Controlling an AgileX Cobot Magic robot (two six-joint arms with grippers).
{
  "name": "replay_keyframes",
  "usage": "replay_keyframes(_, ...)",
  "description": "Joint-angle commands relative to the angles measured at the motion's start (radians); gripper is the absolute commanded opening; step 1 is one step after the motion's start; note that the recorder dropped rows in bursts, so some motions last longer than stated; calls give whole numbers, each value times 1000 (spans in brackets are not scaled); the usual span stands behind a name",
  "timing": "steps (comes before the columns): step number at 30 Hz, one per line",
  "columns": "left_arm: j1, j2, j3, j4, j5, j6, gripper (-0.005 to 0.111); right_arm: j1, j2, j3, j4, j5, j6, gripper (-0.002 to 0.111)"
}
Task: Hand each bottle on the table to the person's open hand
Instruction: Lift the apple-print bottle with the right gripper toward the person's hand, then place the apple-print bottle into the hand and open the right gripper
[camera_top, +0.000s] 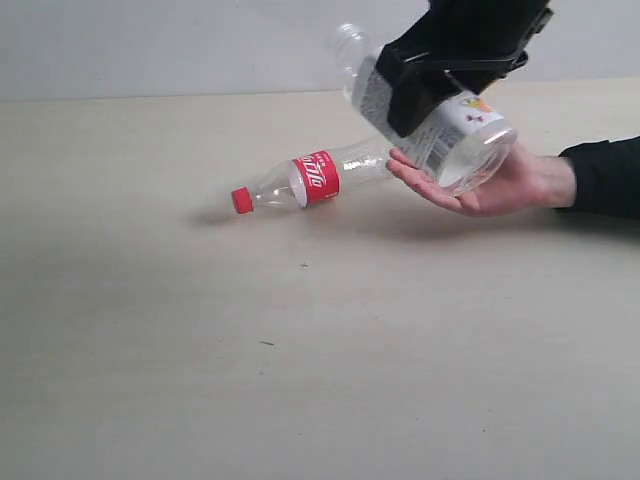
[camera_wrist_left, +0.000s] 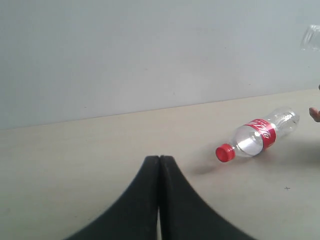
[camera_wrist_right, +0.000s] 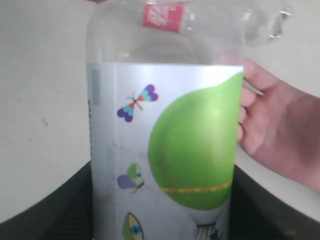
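A bottle with a white-and-green label (camera_top: 440, 125) hangs tilted above the table (camera_top: 150, 320), and my right gripper (camera_top: 428, 95) is shut on its body. Its base is still in the air above the person's open hand (camera_top: 500, 190), which reaches in from the right in a black sleeve. In the right wrist view that label (camera_wrist_right: 190, 150) fills the frame between the black fingers (camera_wrist_right: 65, 210), with the hand (camera_wrist_right: 280, 135) showing beyond it. The clear bottle with red cap and red label (camera_top: 312, 180) lies on its side just left of the hand. My left gripper (camera_wrist_left: 160, 160) is shut and empty, short of that bottle (camera_wrist_left: 260, 136). The yellow bottle and a second white-and-green one are out of view.
A pale wall (camera_top: 150, 45) rises behind the table's far edge. The person's black-sleeved forearm (camera_top: 605, 175) lies over the table at the right. A few tiny dark specks (camera_top: 266, 343) mark the surface.
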Motion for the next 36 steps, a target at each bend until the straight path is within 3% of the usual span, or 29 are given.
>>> replay_keyframes(1,3,-5,3,2,-4,-8,0,-88,-10,14,-9,-38,87,0)
replay_keyframes(10,3,-5,3,2,-4,-8,0,-174,-8,195,-21,-238,195,0)
replay_keyframes(28,3,-5,3,2,-4,-8,0,-174,140,194,-71,-312,265,3)
replay_keyframes(30,3,-5,3,2,-4,-8,0,-174,140,194,-80,-310,265,12)
replay_keyframes(34,3,-5,3,2,-4,-8,0,-174,140,194,-89,-310,265,41)
replay_keyframes(36,3,-5,3,2,-4,-8,0,-174,140,194,-91,-310,265,64)
